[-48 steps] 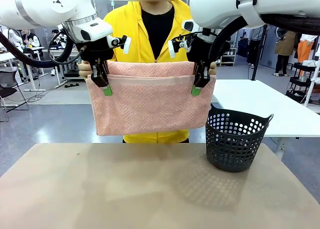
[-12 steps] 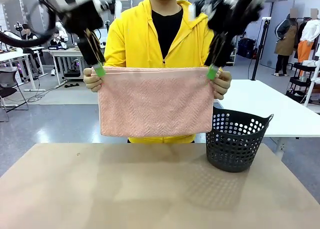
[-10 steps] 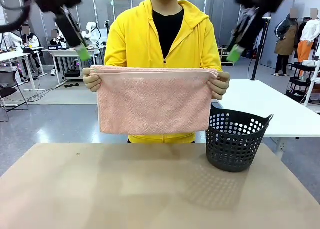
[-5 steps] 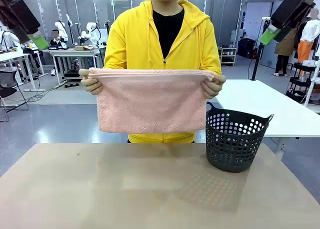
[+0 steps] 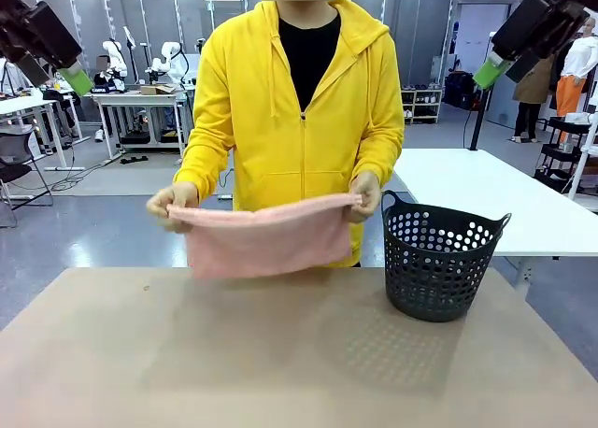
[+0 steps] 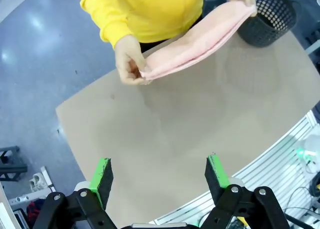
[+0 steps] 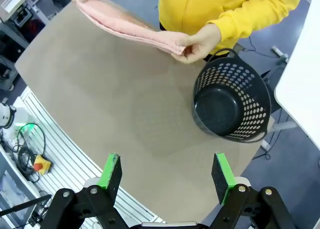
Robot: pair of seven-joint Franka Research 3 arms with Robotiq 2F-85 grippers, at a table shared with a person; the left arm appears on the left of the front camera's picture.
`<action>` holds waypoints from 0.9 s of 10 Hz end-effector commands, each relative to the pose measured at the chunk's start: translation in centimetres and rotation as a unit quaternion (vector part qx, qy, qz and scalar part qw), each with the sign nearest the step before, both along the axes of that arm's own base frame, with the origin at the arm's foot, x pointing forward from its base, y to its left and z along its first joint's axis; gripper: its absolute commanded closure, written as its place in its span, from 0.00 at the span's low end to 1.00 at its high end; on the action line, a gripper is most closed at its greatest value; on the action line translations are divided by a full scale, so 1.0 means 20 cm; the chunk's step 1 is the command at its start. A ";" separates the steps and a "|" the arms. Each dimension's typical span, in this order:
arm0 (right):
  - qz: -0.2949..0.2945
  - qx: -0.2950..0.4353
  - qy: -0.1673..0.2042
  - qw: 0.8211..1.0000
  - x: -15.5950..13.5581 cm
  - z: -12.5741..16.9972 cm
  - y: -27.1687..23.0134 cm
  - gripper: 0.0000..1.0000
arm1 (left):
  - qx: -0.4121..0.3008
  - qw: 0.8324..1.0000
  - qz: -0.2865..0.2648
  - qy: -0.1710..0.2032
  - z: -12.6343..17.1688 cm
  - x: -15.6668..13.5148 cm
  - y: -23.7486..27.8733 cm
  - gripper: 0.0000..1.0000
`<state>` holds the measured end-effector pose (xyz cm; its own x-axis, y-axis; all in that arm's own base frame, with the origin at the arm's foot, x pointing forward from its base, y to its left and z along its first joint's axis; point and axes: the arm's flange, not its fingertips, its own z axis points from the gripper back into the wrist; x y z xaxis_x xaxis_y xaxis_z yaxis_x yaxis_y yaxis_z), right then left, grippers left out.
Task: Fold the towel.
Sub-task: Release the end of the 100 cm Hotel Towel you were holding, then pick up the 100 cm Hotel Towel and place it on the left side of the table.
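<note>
A person in a yellow hoodie holds the pink towel point(image 5: 262, 239) folded over, one hand at each end, low over the far edge of the table. The towel point(image 6: 195, 42) also shows in the left wrist view and the towel point(image 7: 132, 26) in the right wrist view. My left gripper point(image 5: 51, 68) is raised high at the upper left, open, with nothing between its green pads point(image 6: 102, 173). High at the upper right hangs my right gripper point(image 5: 505, 59), also open and empty, well away from the towel.
A black perforated basket point(image 5: 444, 260) stands on the tan table point(image 5: 299, 353) at the right, close to the person's hand. A white table point(image 5: 486, 194) lies behind it. Other workbenches stand far back.
Both grippers, earlier at the towel's top corners, have let go and swung up and outward. The person has lowered the towel from chest height toward the table edge.
</note>
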<state>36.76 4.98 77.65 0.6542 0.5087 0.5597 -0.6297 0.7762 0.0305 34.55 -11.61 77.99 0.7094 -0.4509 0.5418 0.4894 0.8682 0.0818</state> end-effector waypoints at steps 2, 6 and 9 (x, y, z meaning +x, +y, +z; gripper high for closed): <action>-0.001 0.000 0.006 1.000 0.00 0.02 -0.01 0.09 | 0.003 1.000 -0.008 0.009 0.02 0.00 0.01 0.06; -0.001 0.000 0.006 1.000 0.00 0.02 -0.01 0.09 | 0.003 1.000 -0.008 0.009 0.02 0.00 0.01 0.06; -0.001 0.000 0.006 1.000 0.00 0.02 -0.01 0.09 | 0.003 1.000 -0.008 0.009 0.02 0.00 0.01 0.06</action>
<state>36.73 4.94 77.87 0.6520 0.5091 0.5619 -0.6315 0.7747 0.0308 34.58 -11.60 77.94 0.7116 -0.4521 0.5378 0.4912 0.8674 0.0792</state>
